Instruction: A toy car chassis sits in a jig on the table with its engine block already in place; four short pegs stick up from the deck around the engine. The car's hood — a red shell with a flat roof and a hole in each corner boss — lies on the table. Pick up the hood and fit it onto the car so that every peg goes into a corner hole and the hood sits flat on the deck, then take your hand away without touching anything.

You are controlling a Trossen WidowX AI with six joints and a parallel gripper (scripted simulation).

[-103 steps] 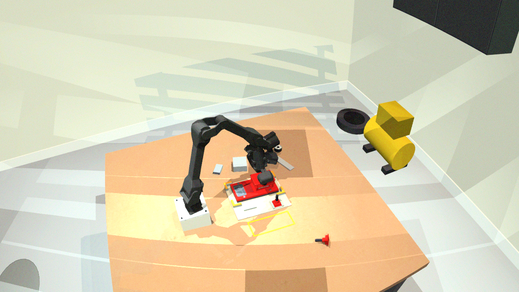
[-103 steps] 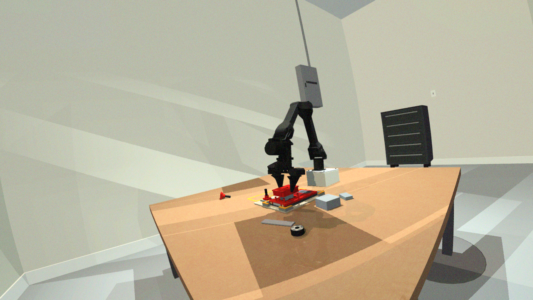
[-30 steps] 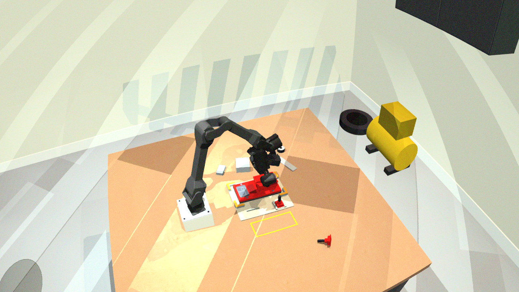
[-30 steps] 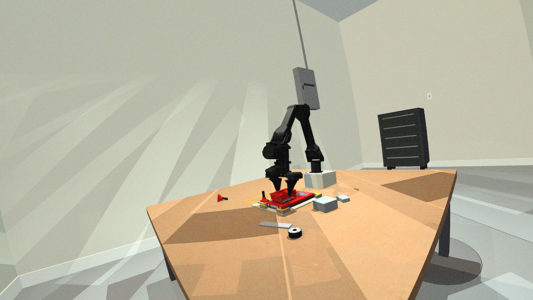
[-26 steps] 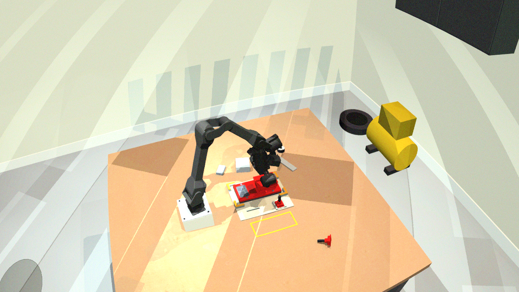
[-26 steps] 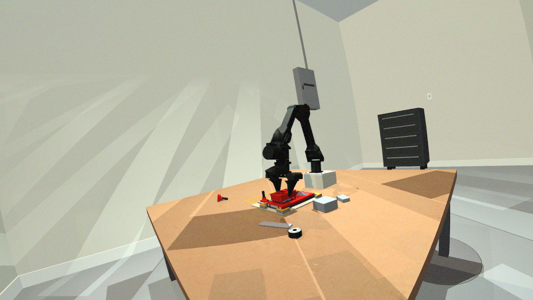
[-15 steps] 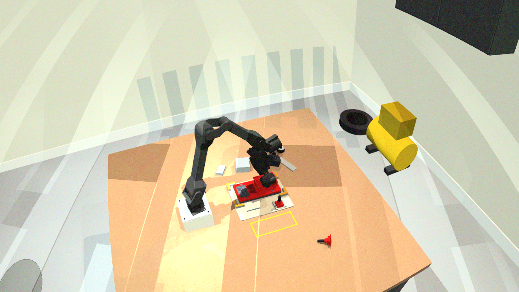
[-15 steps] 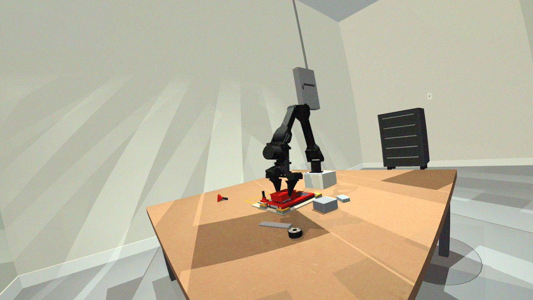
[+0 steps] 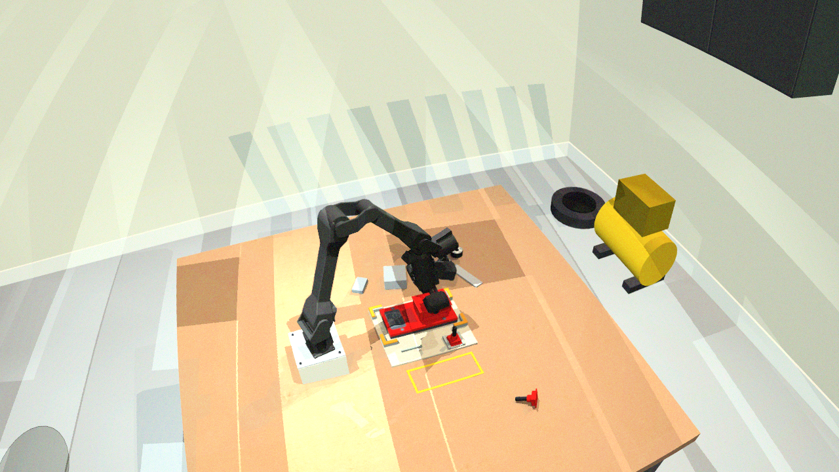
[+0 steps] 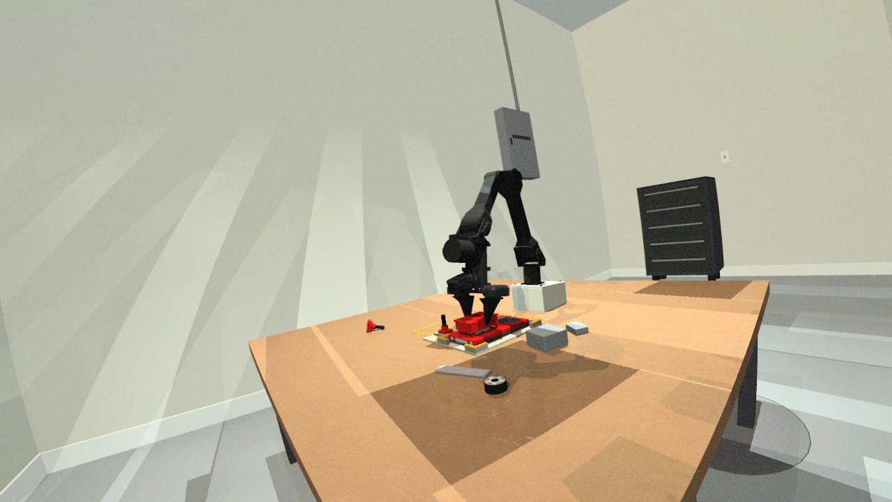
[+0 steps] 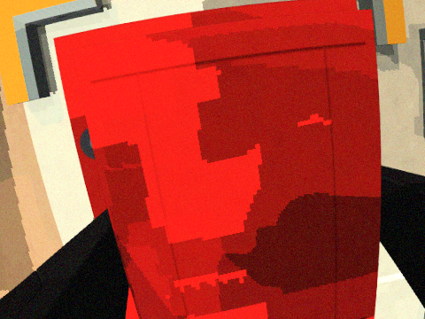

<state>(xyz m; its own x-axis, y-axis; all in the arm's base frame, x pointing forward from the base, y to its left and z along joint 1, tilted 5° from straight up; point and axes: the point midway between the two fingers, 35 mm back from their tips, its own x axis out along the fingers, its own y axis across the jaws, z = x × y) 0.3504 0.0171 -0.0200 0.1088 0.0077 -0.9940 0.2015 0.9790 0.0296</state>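
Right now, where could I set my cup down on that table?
Probably on the wood between the yellow outline and the red piece with a black stem, or nearer the table's front edge. It's crowded around the red car, beneath the end effector.

From here the hood [image 9: 421, 303] [image 10: 475, 322] [image 11: 266, 133] is bright red, patched with darker red shadow. At its seven o'clock, the base [image 9: 398, 358] [image 10: 430, 339] is cream. The compressor [image 9: 630, 240], toward two o'clock in the top view, is yellow with black feet.
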